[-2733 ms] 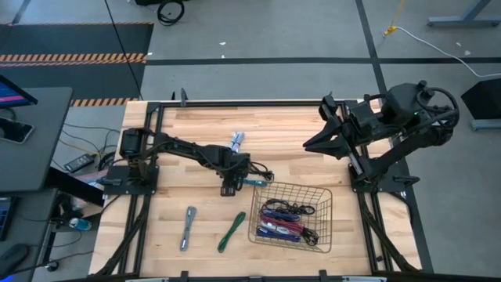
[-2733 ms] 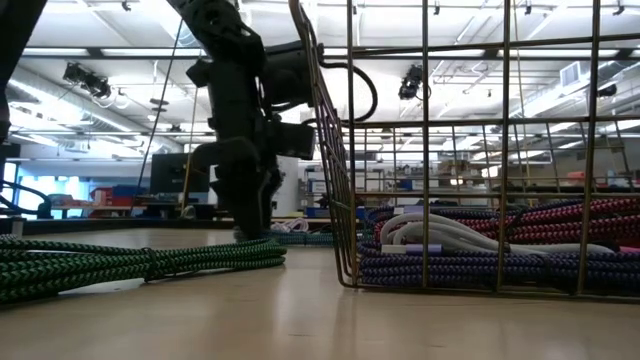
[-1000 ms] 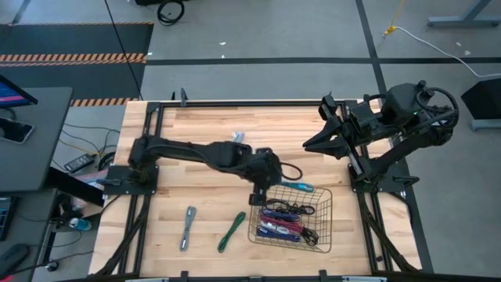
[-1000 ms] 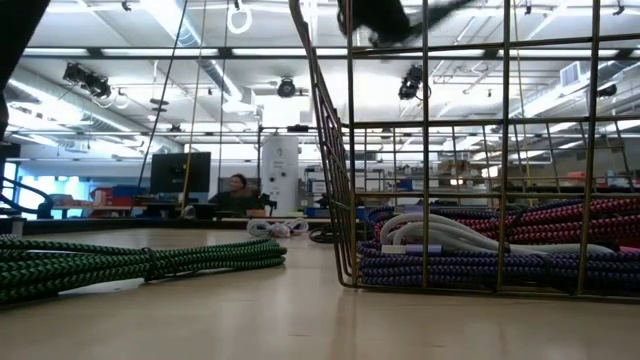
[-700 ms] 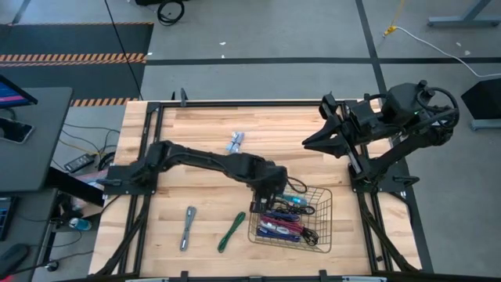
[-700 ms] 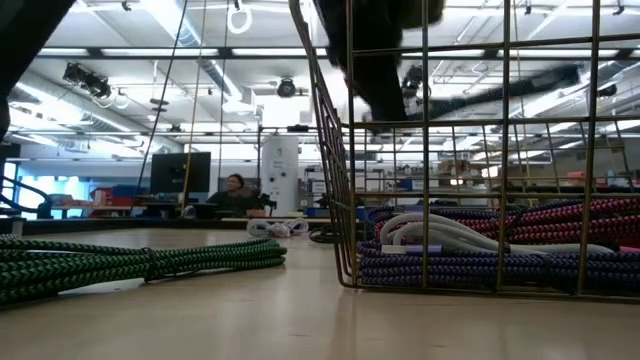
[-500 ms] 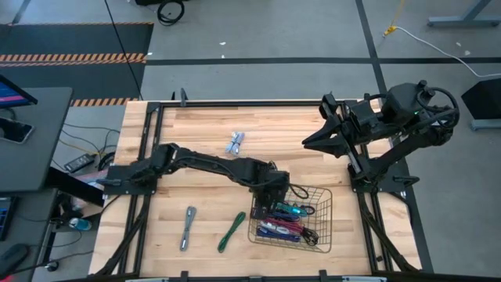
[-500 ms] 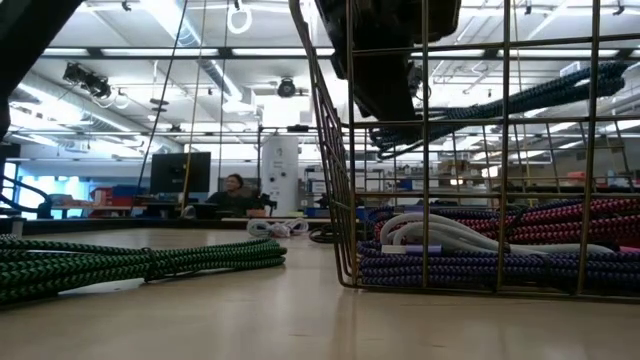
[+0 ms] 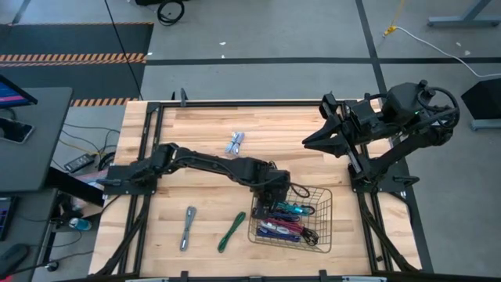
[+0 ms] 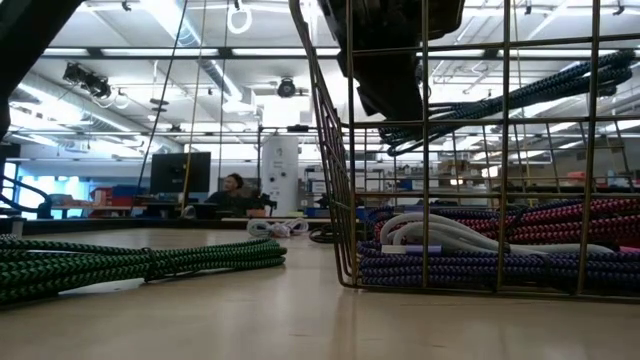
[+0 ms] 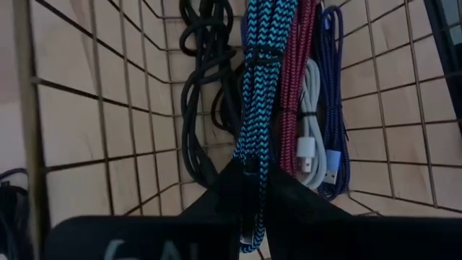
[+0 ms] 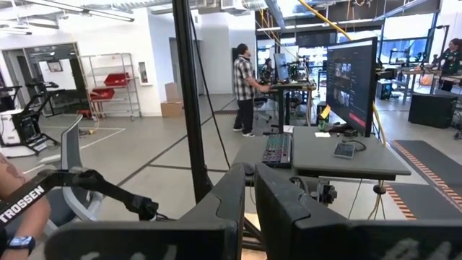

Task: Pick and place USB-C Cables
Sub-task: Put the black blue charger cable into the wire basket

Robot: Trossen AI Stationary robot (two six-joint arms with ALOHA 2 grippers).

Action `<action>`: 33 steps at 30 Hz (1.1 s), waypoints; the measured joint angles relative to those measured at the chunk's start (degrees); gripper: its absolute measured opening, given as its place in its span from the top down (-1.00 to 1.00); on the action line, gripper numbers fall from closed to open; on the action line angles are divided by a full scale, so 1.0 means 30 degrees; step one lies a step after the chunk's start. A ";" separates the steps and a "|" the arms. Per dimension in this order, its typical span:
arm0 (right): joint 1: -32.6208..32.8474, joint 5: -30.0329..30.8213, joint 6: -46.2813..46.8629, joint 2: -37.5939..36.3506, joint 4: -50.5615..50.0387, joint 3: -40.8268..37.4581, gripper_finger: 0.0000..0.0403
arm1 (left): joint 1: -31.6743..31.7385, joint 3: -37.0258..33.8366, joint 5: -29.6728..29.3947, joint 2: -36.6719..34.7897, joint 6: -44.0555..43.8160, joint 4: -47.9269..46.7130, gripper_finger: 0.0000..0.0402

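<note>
While the left gripper [image 11: 249, 189] hangs over the near-left part of the bronze wire-mesh basket [image 9: 317, 193], its fingers are pinched narrow on one end of a teal braided USB-C cable [image 11: 258, 87], and the bundle trails out from the fingertips over the cables already lying inside. In the low view the same cable [image 10: 520, 95] slants upward above the basket's contents, well clear of the pile. The step in hand looks like the drop. To do it well, the gripper should probably come lower and further toward the basket's middle before the fingers part, so that the free end does not catch on the rim wires or hang over the wall. A black cable [image 11: 206, 79], a red one [image 11: 294, 79], a white one [image 11: 312, 137] and a purple one [image 11: 333, 87] lie under it. A green cable [image 9: 232, 232] and a grey cable [image 9: 188, 228] lie on the table, near the front edge, and a pale bundle [image 9: 235, 142] sits further back. The right gripper [image 12: 249, 189] is parked above the right part of the table, fingers nearly together and empty.
</note>
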 joint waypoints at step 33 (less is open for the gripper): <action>-0.0007 -0.0001 -0.0053 0.0000 0.0000 0.0000 0.81 | 0.0225 0.0042 0.1265 0.0400 -0.0499 0.1473 0.84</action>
